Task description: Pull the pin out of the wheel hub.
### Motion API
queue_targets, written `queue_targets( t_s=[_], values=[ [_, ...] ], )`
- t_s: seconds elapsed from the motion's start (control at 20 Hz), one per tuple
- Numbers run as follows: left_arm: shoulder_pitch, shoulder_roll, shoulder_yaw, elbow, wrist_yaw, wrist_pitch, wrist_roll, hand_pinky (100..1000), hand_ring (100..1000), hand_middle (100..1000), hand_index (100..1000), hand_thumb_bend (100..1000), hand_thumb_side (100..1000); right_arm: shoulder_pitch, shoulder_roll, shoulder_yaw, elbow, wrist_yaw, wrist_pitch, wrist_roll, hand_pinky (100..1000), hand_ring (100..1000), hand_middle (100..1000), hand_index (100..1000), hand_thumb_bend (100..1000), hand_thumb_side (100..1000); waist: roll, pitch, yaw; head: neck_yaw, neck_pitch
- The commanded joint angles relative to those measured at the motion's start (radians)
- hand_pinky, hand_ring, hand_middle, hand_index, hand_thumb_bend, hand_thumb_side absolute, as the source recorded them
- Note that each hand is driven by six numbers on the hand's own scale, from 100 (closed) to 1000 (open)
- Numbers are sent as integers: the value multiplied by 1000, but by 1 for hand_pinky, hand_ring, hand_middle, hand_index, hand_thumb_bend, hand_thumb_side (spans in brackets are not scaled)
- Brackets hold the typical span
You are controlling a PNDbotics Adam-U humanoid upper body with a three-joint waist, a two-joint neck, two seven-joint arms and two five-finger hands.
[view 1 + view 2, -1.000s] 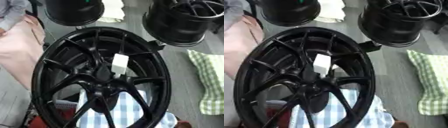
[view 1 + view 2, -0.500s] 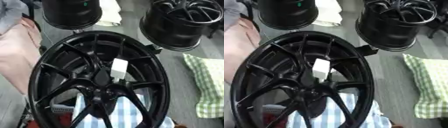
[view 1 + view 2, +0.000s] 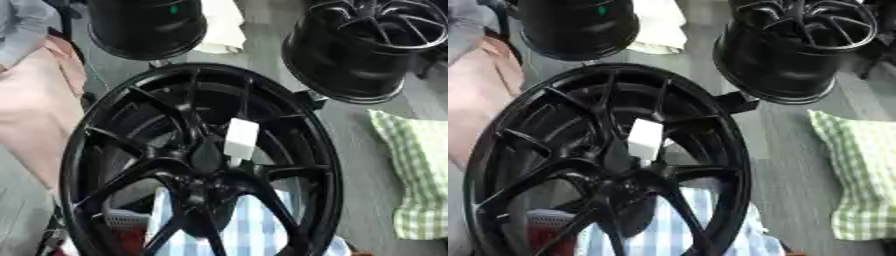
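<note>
A large black spoked wheel hub [image 3: 197, 165] fills the middle of both views, standing tilted with its face toward me. A white rectangular piece, the pin [image 3: 241, 139], sticks out of the hub just above its centre, between two spokes. Neither of my hands shows in either view, and nothing touches the pin.
Two more black wheels stand behind: one at the upper left [image 3: 144, 25], one at the upper right [image 3: 376, 45]. A green checked cloth [image 3: 420, 175] lies at the right, a blue checked cloth [image 3: 236, 225] shows through the spokes. A person in pink and grey [image 3: 31, 95] sits at the left.
The whole picture has shifted downward, so the camera has moved. The wheel hub and the white pin keep their places relative to each other.
</note>
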Motion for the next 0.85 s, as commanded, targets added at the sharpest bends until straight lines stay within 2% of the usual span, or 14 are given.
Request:
queue_targets(
  t_s=[0.05, 0.15, 0.25, 0.4, 0.55, 0.85],
  values=[
    [-19, -9, 42, -110, 193, -50, 129, 787, 681, 593, 772, 237, 614, -17, -35, -14, -21, 9, -2, 0, 793, 716, 613, 694, 100, 511, 3, -16, 3, -1, -8],
    [-26, -41, 46, -182, 360, -93, 256, 783, 677, 594, 770, 273, 576, -19, -34, -15, -23, 12, 0, 0, 793, 716, 613, 694, 100, 512, 0, -14, 4, -3, -13],
    [-35, -82, 38, -262, 464, -145, 407, 780, 676, 600, 775, 268, 567, -20, -32, -13, -23, 11, 1, 2, 792, 715, 613, 693, 100, 514, -4, -12, 4, -9, -22],
    [-34, -137, 5, -375, 456, -160, 553, 781, 686, 612, 780, 257, 569, -23, -34, -10, -24, 9, 2, 8, 792, 716, 612, 692, 100, 508, -9, -9, 2, -12, -39],
    [-39, -190, -18, -448, 418, -155, 606, 783, 691, 617, 783, 254, 581, -25, -30, -7, -29, 11, 0, 14, 791, 716, 612, 692, 100, 503, -13, -6, -1, -4, -34],
    [-20, -285, -14, -461, 381, -179, 594, 781, 689, 607, 774, 254, 590, -25, -26, -4, -37, 15, -2, 23, 790, 716, 611, 691, 100, 499, -16, -3, -5, 7, -10]
  ],
)
